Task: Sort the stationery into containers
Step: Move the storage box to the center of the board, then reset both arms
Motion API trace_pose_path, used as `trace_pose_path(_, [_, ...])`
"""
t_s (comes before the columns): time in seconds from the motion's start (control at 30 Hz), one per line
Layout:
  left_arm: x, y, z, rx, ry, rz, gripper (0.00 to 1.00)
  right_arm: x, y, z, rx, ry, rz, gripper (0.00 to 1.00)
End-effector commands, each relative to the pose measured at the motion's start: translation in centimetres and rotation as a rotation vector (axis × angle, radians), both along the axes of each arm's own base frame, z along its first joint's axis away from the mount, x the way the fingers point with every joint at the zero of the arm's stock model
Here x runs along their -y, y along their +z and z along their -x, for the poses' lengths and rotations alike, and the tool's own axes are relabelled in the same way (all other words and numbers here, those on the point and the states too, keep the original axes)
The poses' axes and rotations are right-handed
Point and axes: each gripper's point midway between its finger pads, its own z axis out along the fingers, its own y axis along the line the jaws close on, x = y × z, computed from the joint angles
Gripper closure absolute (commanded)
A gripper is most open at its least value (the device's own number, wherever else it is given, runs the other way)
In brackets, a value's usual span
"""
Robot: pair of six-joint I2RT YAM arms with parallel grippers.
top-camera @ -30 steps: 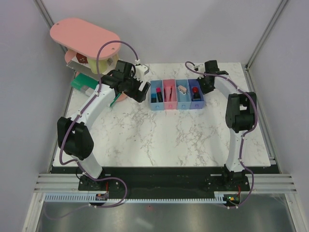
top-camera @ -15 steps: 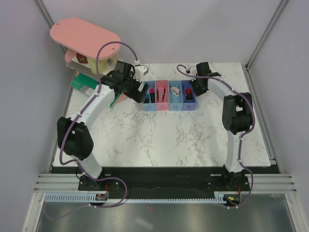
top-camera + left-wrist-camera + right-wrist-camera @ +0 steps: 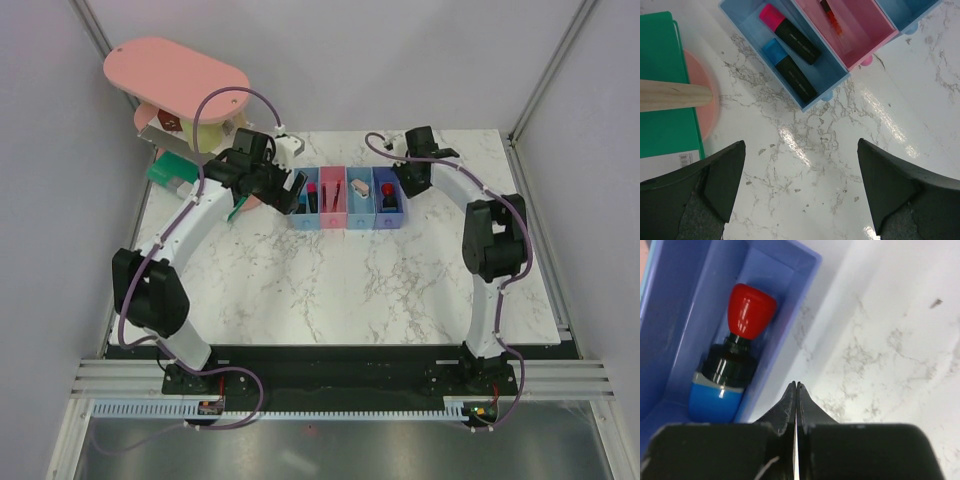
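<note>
Four containers stand in a row: light blue [image 3: 303, 218], pink [image 3: 333, 214], light blue [image 3: 360, 212] and purple-blue [image 3: 388, 214]. The first light blue bin [image 3: 747, 25] holds a pink-capped marker [image 3: 790, 34] and a blue-capped one [image 3: 790, 70]. A thin red pen [image 3: 831, 17] lies in the pink bin [image 3: 865, 35]. A pale eraser [image 3: 360, 186] sits in the third. The red-and-black knob piece [image 3: 737, 352] lies in the purple bin [image 3: 685, 315]. My left gripper [image 3: 801, 145] hangs open over bare marble beside the first bin. My right gripper [image 3: 796, 385] is shut and empty, tips at the purple bin's outer wall.
A green flat box [image 3: 665, 85] and a pink disc [image 3: 702, 100] with a wooden stick [image 3: 675, 95] over it lie left of the bins. The large pink oval-topped stand [image 3: 175, 75] rises at the back left. Grey walls close in the marble table [image 3: 330, 290].
The whole row of bins has slid left, with my shut right gripper following against the purple bin's right side. My left arm has drawn back slightly to the left.
</note>
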Motion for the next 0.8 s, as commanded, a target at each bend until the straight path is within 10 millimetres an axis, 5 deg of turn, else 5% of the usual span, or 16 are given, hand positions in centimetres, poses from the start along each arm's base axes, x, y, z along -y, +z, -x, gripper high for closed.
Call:
trace_pose_path(0.0, [0.0,5.9,0.2,0.147,-0.003,0.077,0.0,2.5,7.9,0.0,0.139,-0.038,-0.014,1.0])
trace_pose_path(0.17, [-1.1,10.8,1.7,0.262,-0.022,0.073,0.0,3.8,13.9,2.8,0.204,-0.006,0.001,0.91])
trace_pose_path(0.3, [-2.6,14.1,4.1,0.367,-0.031,0.054,0.0,3.2,17.0,5.6,0.204,0.053,-0.029,0.5])
trace_pose_path(0.47, [-3.7,13.8,7.2,0.371,-0.064,0.032,0.0,2.7,19.7,8.9,0.197,0.09,-0.073,0.02])
trace_pose_path(0.77, [-6.0,12.5,11.8,0.357,0.019,0.064,0.0,1.9,24.0,15.3,0.291,0.155,-0.153,0.02])
